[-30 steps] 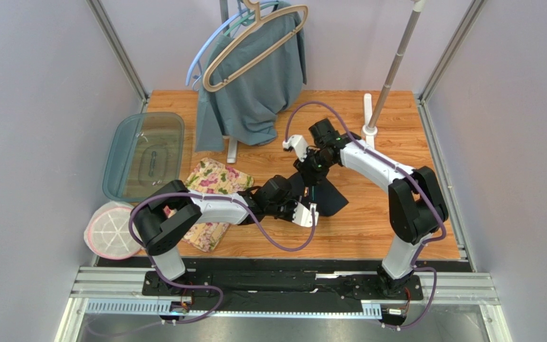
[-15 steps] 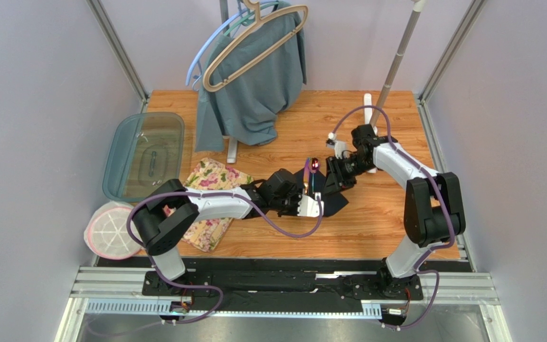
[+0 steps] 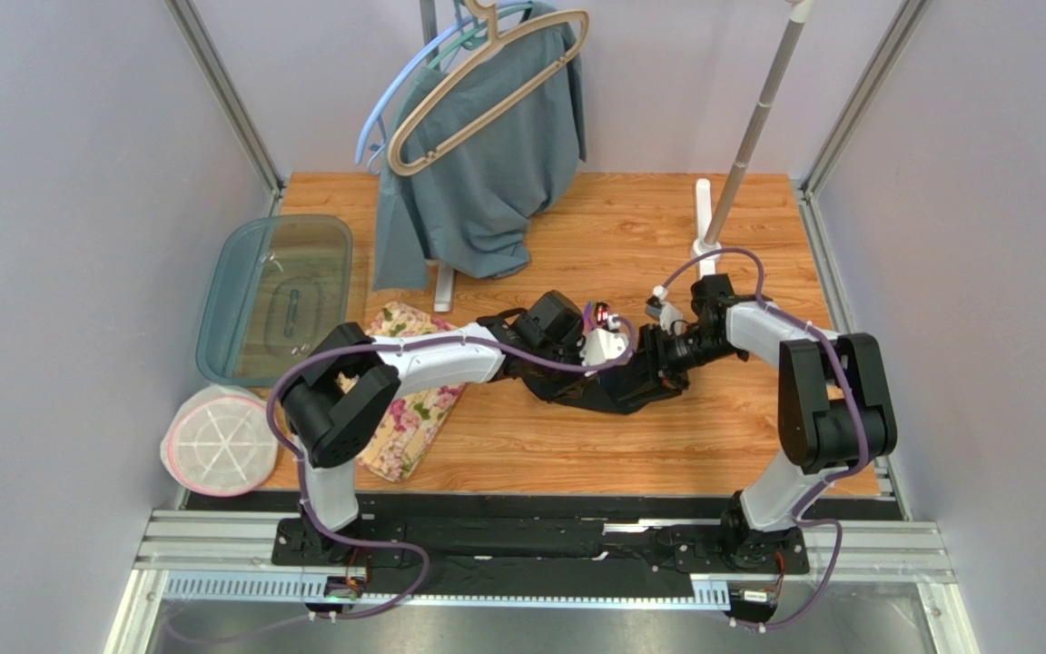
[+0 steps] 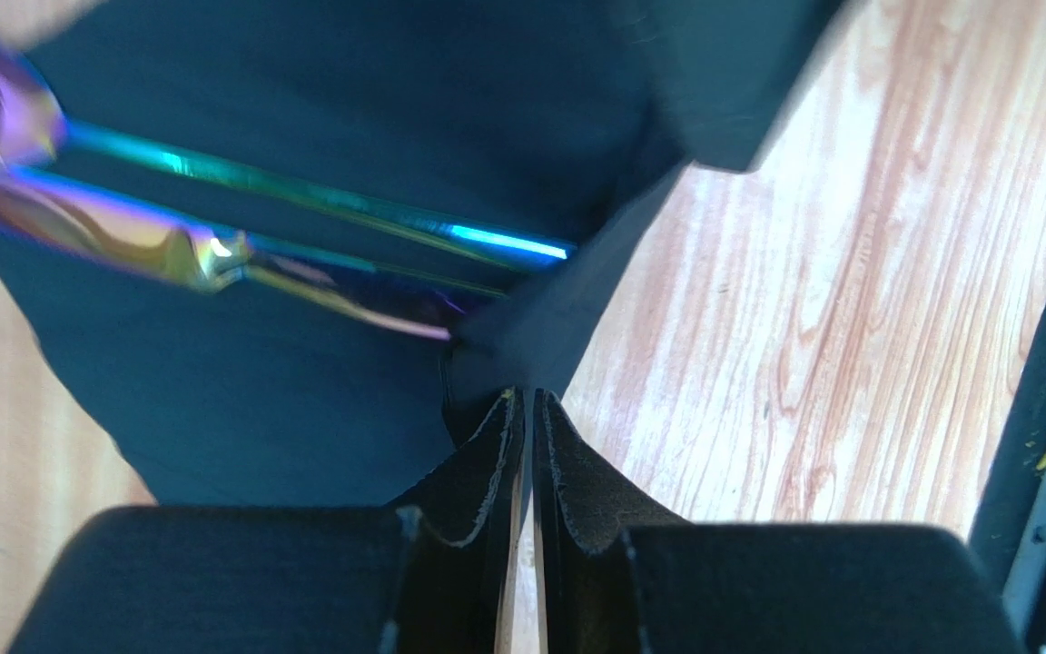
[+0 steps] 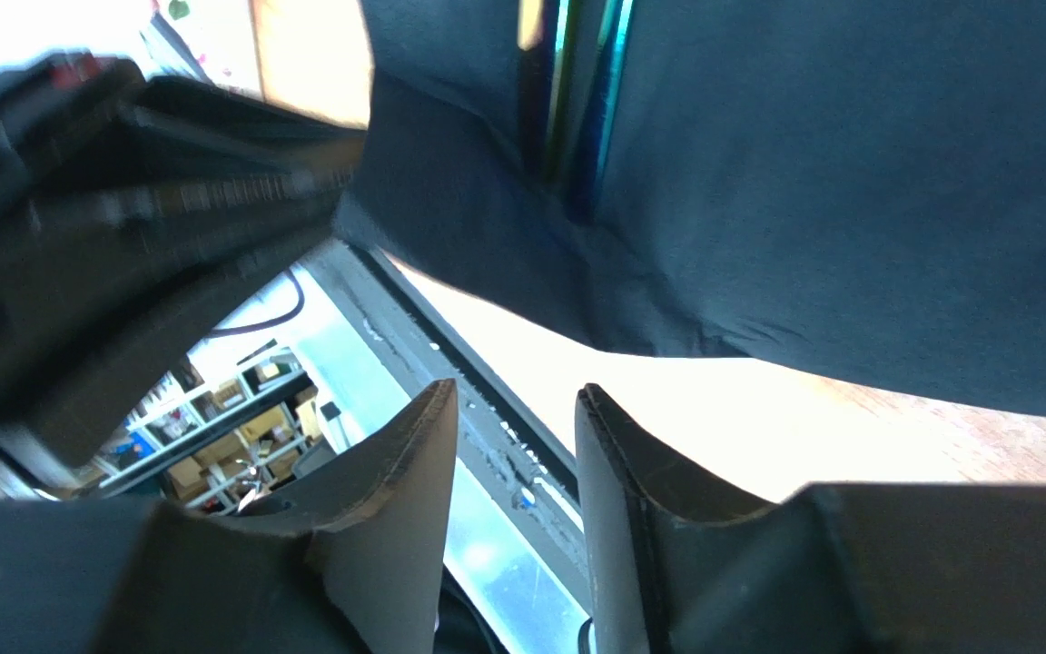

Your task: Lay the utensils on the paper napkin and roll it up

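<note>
Utensils (image 4: pixel 283 232) lie side by side on the black napkin (image 4: pixel 256 395) near the middle of the wooden table (image 4: pixel 788 314), with the roll apparently just starting. The left gripper (image 4: pixel 526 409) is clenched on a raised edge of the paper, seemingly to draw it over the handles. The right gripper (image 5: pixel 515 409) hovers just beside the sheet, jaws parted and nothing between them, probably ready to steady the fold. The left wrist view shows the pinch and the handles slipping under the lifted flap. The overhead view hides that behind the arms, but shows the spoon bowl (image 3: pixel 606 316) at the napkin's far side and both arms meeting there.
</note>
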